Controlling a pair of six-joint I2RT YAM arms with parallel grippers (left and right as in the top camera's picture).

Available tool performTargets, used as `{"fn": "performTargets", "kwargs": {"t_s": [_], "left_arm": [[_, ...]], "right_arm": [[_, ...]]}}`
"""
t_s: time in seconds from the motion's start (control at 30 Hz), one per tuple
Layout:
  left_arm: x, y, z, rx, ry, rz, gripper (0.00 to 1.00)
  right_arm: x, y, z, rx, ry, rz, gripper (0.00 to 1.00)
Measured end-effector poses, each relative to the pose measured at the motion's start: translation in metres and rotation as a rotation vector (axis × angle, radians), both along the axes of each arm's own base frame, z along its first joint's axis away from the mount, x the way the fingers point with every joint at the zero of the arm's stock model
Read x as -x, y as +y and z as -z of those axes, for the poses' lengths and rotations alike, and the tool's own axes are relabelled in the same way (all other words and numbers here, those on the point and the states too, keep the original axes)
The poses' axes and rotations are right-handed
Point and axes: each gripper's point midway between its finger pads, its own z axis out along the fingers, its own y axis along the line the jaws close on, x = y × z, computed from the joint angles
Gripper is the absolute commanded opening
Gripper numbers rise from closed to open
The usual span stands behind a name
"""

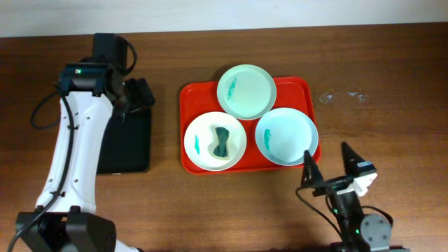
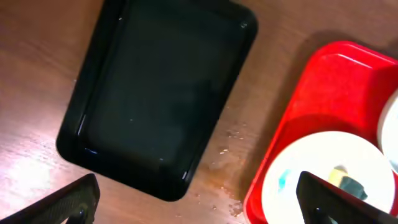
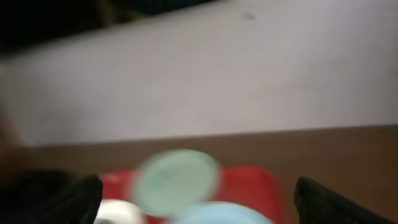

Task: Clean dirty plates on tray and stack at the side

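The red tray holds three plates. The mint plate is at the back, the white plate at front left, the light blue plate at front right. Each has a teal smear. A teal and yellow sponge-like item lies on the white plate. My left gripper is open and empty above the table between the black tray and the red tray, with the white plate by its right finger. My right gripper is open and empty, in front of the tray's right corner. The right wrist view is blurred and shows the mint plate.
A narrower black tray lies left of the red tray; it also shows in the left wrist view. Water drops sit on the wood right of the red tray, and small drops lie between the two trays.
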Motion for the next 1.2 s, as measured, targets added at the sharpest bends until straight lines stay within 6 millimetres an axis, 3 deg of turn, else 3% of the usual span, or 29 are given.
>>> {"fn": "performTargets", "kwargs": {"t_s": [0.07, 0.13, 0.23, 0.33, 0.4, 0.47, 0.6, 0.73, 0.8, 0.83, 0.9, 0.93, 1.0, 1.1, 1.13, 1.2], "left_arm": [[0.001, 0.001, 0.002, -0.001, 0.008, -0.002, 0.99], [0.002, 0.001, 0.004, -0.001, 0.012, 0.000, 0.99], [0.002, 0.000, 0.004, -0.002, 0.014, 0.003, 0.99], [0.003, 0.000, 0.004, -0.001, 0.018, 0.004, 0.99], [0.004, 0.000, 0.005, 0.002, 0.022, 0.007, 0.99], [0.004, 0.000, 0.005, 0.003, 0.023, 0.007, 0.99], [0.005, -0.002, 0.006, 0.013, 0.026, 0.010, 0.99], [0.003, -0.010, 0.007, 0.056, 0.022, 0.023, 0.99], [0.003, -0.014, 0.007, 0.081, 0.020, 0.031, 0.99], [0.003, -0.016, 0.008, 0.089, 0.023, 0.034, 0.99], [0.004, -0.017, 0.008, 0.098, 0.026, 0.036, 0.99], [0.004, -0.018, 0.008, 0.102, 0.027, 0.037, 0.99], [0.005, -0.019, 0.008, 0.106, 0.029, 0.038, 0.99], [0.005, -0.020, 0.008, 0.110, 0.030, 0.039, 0.99], [0.005, -0.020, 0.008, 0.112, 0.030, 0.040, 0.99], [0.005, -0.020, 0.008, 0.114, 0.030, 0.040, 0.99]], "right_arm": [[0.011, 0.021, -0.017, -0.119, -0.028, -0.153, 0.99], [0.025, 0.029, -0.049, -0.265, -0.110, -0.264, 0.98], [0.063, 0.030, -0.110, -0.419, -0.326, -0.405, 0.98], [0.079, 0.024, -0.143, -0.504, -0.379, -0.432, 0.98], [0.072, 0.021, -0.156, -0.503, -0.296, -0.375, 0.98], [0.061, 0.014, -0.167, -0.445, -0.087, -0.236, 0.98], [0.062, 0.000, -0.194, -0.273, 0.210, -0.050, 0.98], [0.041, 0.007, -0.183, -0.180, 0.571, -0.036, 0.98], [0.007, 0.018, -0.174, -0.163, 0.710, -0.078, 0.99], [-0.007, 0.025, -0.168, -0.164, 0.751, -0.112, 0.96], [-0.032, 0.040, -0.151, -0.163, 0.839, -0.191, 0.73], [-0.043, 0.047, -0.138, -0.158, 0.890, -0.224, 0.68], [-0.059, 0.062, -0.112, -0.128, 0.984, -0.281, 0.70], [-0.084, 0.094, -0.053, -0.062, 1.171, -0.343, 0.68], [-0.091, 0.105, -0.034, -0.033, 1.215, -0.353, 0.63], [-0.108, 0.127, 0.017, 0.036, 1.320, -0.356, 0.40]]}}
